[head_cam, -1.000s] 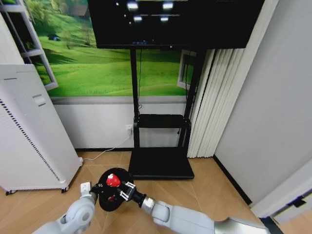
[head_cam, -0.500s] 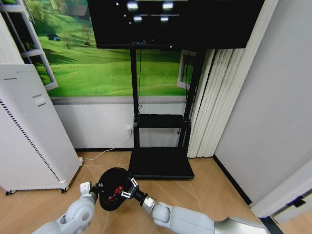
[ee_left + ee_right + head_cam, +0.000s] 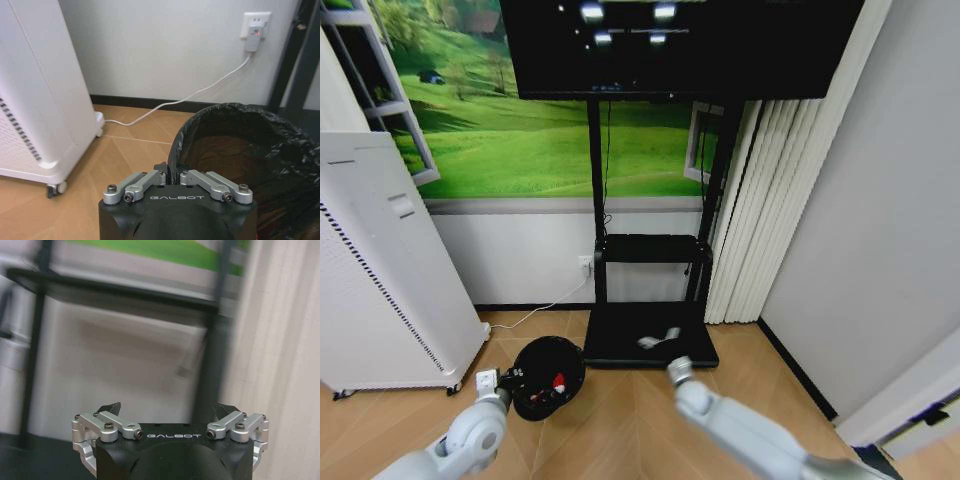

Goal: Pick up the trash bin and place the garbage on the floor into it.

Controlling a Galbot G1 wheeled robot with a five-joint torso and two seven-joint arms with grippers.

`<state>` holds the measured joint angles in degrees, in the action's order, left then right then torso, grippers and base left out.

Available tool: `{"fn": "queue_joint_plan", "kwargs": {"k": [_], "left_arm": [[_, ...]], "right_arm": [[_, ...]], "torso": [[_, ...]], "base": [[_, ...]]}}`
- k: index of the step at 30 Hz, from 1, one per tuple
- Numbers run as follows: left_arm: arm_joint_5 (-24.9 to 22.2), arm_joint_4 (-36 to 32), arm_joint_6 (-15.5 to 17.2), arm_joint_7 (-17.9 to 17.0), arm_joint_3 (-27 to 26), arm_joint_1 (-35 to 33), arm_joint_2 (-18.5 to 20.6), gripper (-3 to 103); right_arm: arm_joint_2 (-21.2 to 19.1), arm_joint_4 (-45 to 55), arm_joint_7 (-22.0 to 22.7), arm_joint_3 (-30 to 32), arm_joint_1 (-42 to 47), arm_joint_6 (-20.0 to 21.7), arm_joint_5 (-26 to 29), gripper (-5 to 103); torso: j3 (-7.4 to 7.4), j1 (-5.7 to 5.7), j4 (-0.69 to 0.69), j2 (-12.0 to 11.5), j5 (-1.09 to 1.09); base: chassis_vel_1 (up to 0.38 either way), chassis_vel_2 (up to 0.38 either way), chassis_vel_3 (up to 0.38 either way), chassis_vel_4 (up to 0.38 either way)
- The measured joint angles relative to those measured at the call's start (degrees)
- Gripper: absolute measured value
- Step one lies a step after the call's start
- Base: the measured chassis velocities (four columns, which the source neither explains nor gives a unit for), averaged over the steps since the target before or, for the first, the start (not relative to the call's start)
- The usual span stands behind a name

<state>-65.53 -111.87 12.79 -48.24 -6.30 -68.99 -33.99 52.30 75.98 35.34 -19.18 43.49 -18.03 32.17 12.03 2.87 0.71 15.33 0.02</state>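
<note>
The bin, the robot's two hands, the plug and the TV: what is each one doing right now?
Trash bin: upright, bag-lined, red garbage inside, rim pinched by the left gripper.
Left gripper: shut on the bin's rim.
Right gripper: open, empty, raised in front of the TV stand.
Plug: in the wall socket, red light on.
TV: dark.

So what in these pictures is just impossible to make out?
- Inside the small black round bag-lined trash bin: head view shows a tiny red bit, too small to identify.
- Bin's lower body: left wrist view, hidden behind the left gripper.
- Details of the TV stand and curtain: right wrist view, motion-blurred.
</note>
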Motion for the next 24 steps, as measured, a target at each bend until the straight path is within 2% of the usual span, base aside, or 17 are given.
{"fn": "queue_joint_plan", "kwargs": {"k": [1,2,3,4,5,7,8,10,11,12,18,24], "left_arm": [[1.3,0.8,0.3,0.2,0.4,0.4,-0.2,7],[1.3,0.8,0.3,0.2,0.4,0.4,-0.2,7],[2.4,1.5,0.4,0.7,0.8,0.8,-0.3,7],[2.8,1.8,0.4,0.8,0.9,0.9,-0.4,7],[2.8,1.8,0.4,0.8,0.9,0.9,-0.4,7],[3.4,2.2,0.4,1.3,1.1,1.0,-0.5,7],[3.4,2.2,0.4,1.3,1.1,1.0,-0.5,7],[3.5,2.2,0.3,1.6,1.3,1.1,-0.4,7],[3.5,2.2,0.3,1.6,1.3,1.1,-0.4,7],[3.5,1.9,0.3,1.6,1.5,1.3,-0.4,7],[3.2,0.6,0.1,1.6,1.7,1.1,-0.4,7],[3.6,0.0,-0.2,1.8,1.1,-0.2,-0.6,7]], "right_arm": [[-2.0,0.6,0.5,5.5,5.3,1.5,-0.9,100],[-2.0,0.6,0.5,5.5,5.3,1.5,-0.9,100],[-3.6,0.8,0.3,11.4,10.4,1.4,-2.1,100],[-4.6,1.0,0.0,14.2,13.0,0.9,-2.6,100],[-4.6,1.0,0.0,14.2,13.0,0.9,-2.6,100],[-6.8,1.8,-2.2,20.7,19.1,-1.6,-3.6,100],[-6.8,1.8,-2.2,20.7,19.1,-1.6,-3.6,100],[-8.0,3.7,-4.4,27.3,25.6,-3.4,-4.4,100],[-8.0,3.7,-4.4,27.3,25.6,-3.4,-4.4,100],[-8.3,4.6,-4.9,30.2,28.5,-4.0,-4.9,100],[-8.6,8.4,-5.1,37.9,35.7,-4.8,-6.8,100],[-7.4,9.6,-5.2,41.4,39.0,-6.3,-8.7,100]], "torso": [[0.01,0.00,0.00,0.0,0.00],[0.01,0.00,0.00,0.0,0.00],[0.00,0.00,0.06,0.0,0.03],[0.00,-0.01,0.05,0.0,0.00],[0.00,-0.01,0.05,0.0,0.00],[0.00,0.00,0.04,0.0,0.00],[0.00,0.00,0.04,0.0,0.00],[0.00,-0.01,0.00,0.0,-0.01],[0.00,-0.01,0.00,0.0,-0.01],[0.00,-0.01,0.01,0.0,-0.01],[0.00,-0.01,0.01,0.0,-0.01],[0.00,-0.01,0.00,0.0,-0.02]], "base": [[0.000,0.000,0.000,0.000],[0.000,0.000,0.000,0.000],[0.000,0.000,0.000,0.000],[0.000,0.000,0.000,0.000],[0.000,0.000,0.000,0.000],[0.000,0.000,0.000,0.000],[0.000,0.000,0.000,0.000],[0.000,0.000,0.000,0.000],[0.000,0.000,0.000,0.000],[0.000,0.000,0.000,0.000],[0.009,0.001,-0.007,-0.003],[0.114,0.027,-0.112,-0.041]]}}
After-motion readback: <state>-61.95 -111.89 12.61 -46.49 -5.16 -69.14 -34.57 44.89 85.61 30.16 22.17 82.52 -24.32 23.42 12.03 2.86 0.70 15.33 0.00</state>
